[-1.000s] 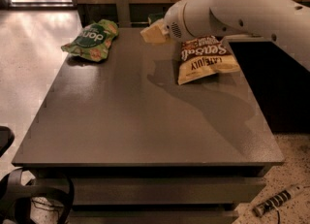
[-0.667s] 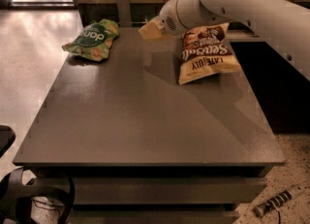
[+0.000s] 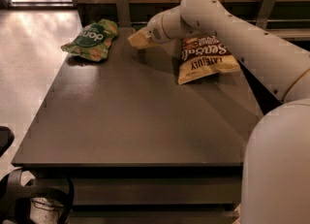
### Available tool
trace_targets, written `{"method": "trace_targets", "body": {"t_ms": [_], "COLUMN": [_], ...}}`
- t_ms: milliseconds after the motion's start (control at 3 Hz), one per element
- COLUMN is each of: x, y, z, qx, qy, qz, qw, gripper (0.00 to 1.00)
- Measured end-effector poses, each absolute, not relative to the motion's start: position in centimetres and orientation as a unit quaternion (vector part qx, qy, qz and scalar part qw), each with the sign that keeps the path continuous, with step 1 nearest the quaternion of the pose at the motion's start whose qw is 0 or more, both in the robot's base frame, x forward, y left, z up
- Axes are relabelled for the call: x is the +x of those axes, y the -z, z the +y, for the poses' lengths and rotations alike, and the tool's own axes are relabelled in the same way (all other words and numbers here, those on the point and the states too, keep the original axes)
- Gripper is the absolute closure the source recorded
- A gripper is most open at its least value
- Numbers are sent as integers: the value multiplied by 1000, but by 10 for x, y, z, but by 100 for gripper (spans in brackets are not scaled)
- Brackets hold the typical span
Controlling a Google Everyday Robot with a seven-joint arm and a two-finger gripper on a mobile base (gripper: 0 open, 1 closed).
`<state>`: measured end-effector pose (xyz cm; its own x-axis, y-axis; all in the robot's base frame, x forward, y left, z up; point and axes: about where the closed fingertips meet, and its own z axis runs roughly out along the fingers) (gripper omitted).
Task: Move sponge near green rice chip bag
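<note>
The green rice chip bag [image 3: 92,39] lies at the far left corner of the dark table [image 3: 135,116]. My gripper [image 3: 141,38] is at the end of the white arm that reaches in from the right. It is shut on the sponge [image 3: 136,39], whose pale yellow foam body shows. The dark green top is hidden. The sponge hangs a little above the table, to the right of the green bag and apart from it, with its shadow on the table below.
A larger yellow and brown chip bag [image 3: 206,58] lies at the far right of the table, partly under the arm. A wooden wall with a rail [image 3: 123,5] runs behind the table. The pale floor [image 3: 29,48] is on the left.
My gripper has moved left with the sponge, away from the yellow and brown bag and closer to the green bag. Both bags have stayed in place.
</note>
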<state>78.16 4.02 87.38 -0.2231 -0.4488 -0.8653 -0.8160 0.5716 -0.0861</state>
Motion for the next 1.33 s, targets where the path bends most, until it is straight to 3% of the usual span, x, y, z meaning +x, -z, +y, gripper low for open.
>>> {"method": "trace_targets", "body": {"t_ms": [333,667,1333], "x": [791,791,790], "y": [-858,-856,-853], "z": [68,72,77], "qx": [-417,-418,-420], "qy": [-220,-222,-224], "qz": [739,738,738], "qw": [481,482,479], "gripper": [100,85,38]}}
